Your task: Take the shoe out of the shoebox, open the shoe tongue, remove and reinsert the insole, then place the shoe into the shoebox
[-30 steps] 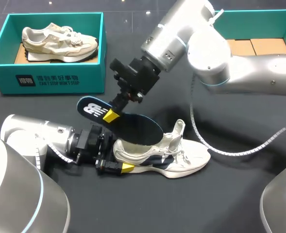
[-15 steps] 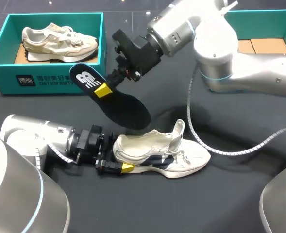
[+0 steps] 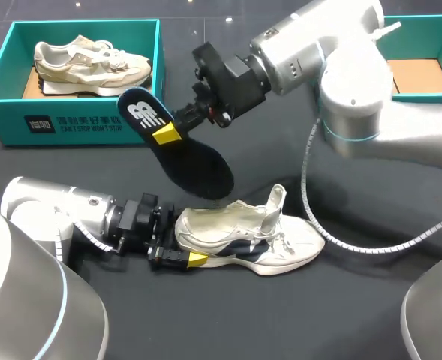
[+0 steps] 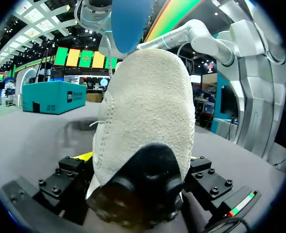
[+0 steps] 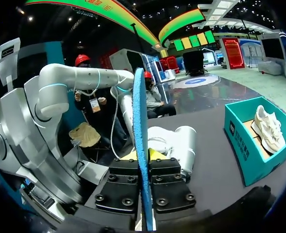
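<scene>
Insole (image 3: 184, 159), dark with a white logo at its heel end, is held in the air by the right fingers (image 3: 166, 135). These are clamped on it near that heel end, one on each face. The insole is tilted, its toe end pointing down over the heel opening of the shoe (image 3: 260, 234) and apart from it. In the right wrist view the insole (image 5: 140, 145) is seen edge-on, upright between the two finger blocks, which are pressed to it from both sides.

The shoe, cream-white with a dark side panel, is set on its sole on the black bench (image 3: 303, 322), with its toe toward the right side and its tongue stood up. Its heel is gripped by the left fingers (image 3: 196, 259), closed on it from two sides. In the left wrist view the suede heel (image 4: 147, 121) fills the space between them, and the insole's toe end is seen above it.

The teal shoebox (image 3: 85, 124) is set at the far left of the bench, well apart from the shoe. It is open, and a second pale shoe (image 3: 93, 64) is laid inside it. A second teal box (image 3: 431, 30), with brown cardboard in it, is seen at the far right, behind the right arm (image 3: 371, 97).
</scene>
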Robot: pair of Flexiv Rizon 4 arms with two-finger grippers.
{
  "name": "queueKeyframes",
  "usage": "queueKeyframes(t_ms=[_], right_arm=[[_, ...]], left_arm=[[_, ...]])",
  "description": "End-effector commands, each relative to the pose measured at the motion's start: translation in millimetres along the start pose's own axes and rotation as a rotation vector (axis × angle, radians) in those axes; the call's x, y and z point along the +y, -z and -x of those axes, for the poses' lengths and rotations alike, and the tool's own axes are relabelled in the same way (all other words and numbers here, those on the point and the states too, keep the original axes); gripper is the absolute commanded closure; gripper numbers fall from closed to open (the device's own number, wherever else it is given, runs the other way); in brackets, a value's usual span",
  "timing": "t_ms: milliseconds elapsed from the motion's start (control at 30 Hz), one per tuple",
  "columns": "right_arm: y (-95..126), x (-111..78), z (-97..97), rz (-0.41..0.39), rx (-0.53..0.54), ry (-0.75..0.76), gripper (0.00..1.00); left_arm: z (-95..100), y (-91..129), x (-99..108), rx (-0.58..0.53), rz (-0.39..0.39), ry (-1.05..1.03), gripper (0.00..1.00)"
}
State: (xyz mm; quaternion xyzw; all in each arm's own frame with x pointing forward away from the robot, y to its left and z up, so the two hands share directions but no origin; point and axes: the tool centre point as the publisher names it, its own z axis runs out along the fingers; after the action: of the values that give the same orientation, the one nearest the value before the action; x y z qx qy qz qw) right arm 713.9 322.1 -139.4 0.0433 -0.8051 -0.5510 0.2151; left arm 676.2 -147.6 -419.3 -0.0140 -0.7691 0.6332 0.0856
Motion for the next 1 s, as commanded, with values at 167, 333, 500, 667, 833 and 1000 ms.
queueKeyframes(t_ms=[167, 333, 500, 667, 833, 1000], right_arm=[[53.2, 30.6, -45.6, 0.029, -0.029, -0.011, 1.00], [95.0, 30.3, -73.4, 0.182, 0.027, -0.018, 1.00], [95.0, 30.3, -73.4, 0.182, 0.027, -0.018, 1.00], [95.0, 30.3, -73.4, 0.182, 0.027, -0.018, 1.00], [114.6, 38.2, -85.7, 0.189, -0.074, -0.061, 1.00], [147.1, 44.5, -119.7, 0.251, -0.233, -0.109, 1.00]], left_arm=[[1.5, -0.5, 2.3, -0.001, 0.000, 0.000, 1.00], [1.5, -0.5, 2.3, -0.001, 0.000, 0.000, 1.00], [1.5, -0.5, 2.3, -0.001, 0.000, 0.000, 1.00], [1.5, -0.5, 2.3, -0.001, 0.000, 0.000, 1.00], [1.5, -0.5, 2.3, -0.001, 0.000, 0.000, 1.00], [1.5, -0.5, 2.3, -0.001, 0.000, 0.000, 1.00]])
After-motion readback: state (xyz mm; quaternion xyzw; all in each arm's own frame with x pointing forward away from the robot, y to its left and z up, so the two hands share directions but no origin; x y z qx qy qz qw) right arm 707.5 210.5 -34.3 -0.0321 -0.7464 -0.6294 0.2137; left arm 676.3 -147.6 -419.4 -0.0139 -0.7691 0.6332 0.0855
